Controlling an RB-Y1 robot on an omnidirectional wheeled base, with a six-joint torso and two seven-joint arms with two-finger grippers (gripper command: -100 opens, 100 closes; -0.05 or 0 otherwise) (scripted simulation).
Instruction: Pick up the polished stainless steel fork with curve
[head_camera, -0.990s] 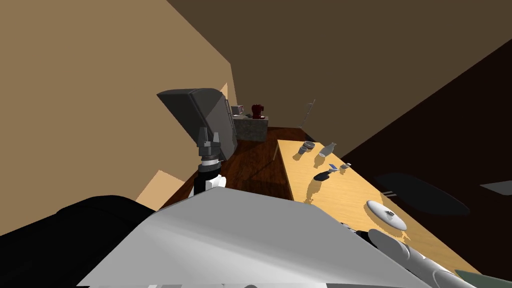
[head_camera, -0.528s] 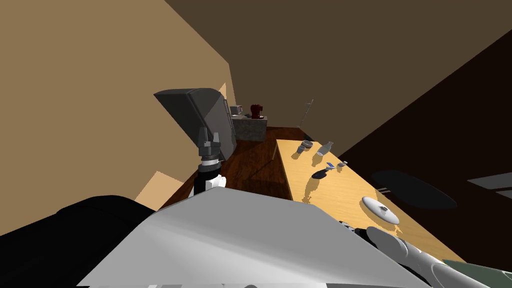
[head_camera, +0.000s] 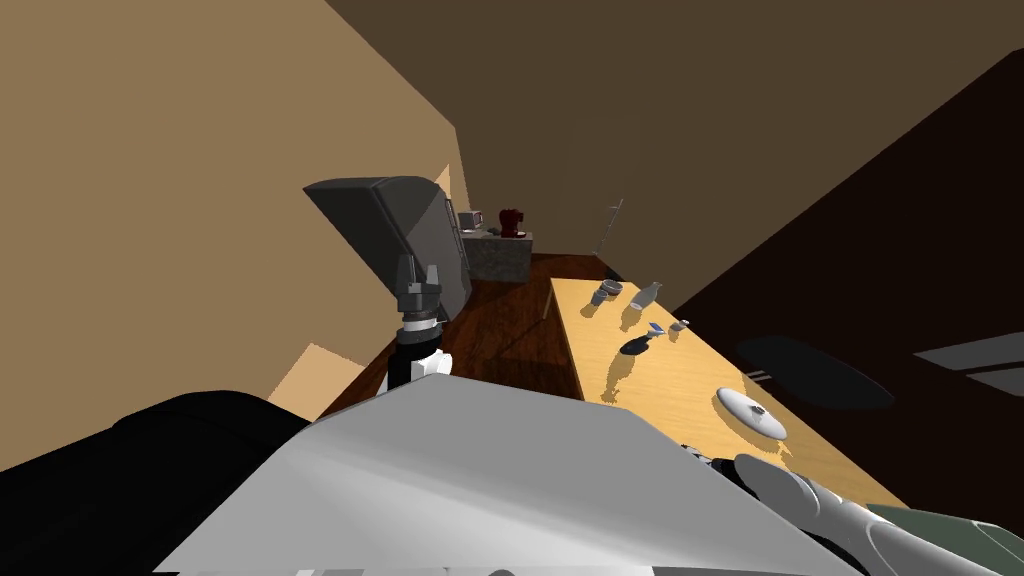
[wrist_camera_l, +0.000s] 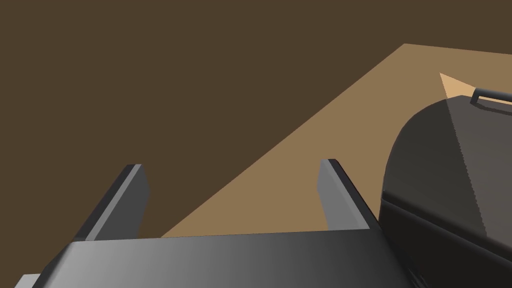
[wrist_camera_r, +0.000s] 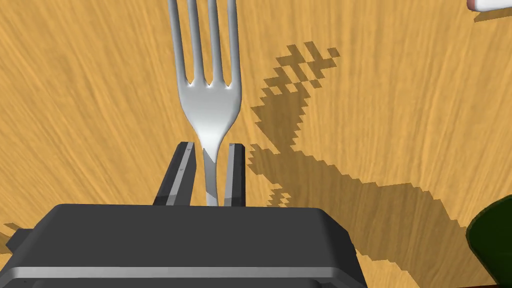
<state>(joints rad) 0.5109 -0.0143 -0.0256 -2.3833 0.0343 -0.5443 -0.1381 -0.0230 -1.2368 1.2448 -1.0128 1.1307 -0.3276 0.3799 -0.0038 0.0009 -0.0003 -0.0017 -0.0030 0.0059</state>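
Location type: a home kitchen with an eating area.

Evidence:
- A long wooden bench carries tableware: a flat white dish, a grey cup and a pale bottle. A dark item near them is too small to identify.
- A metal fork shows against the same wood grain.
- At the far end of the dark wood floor stands a short grey stone-look counter. A red appliance and a small grey box sit on top of it.
- Beside the counter, against the tan wall, stands a tall dark grey appliance with a bar handle.
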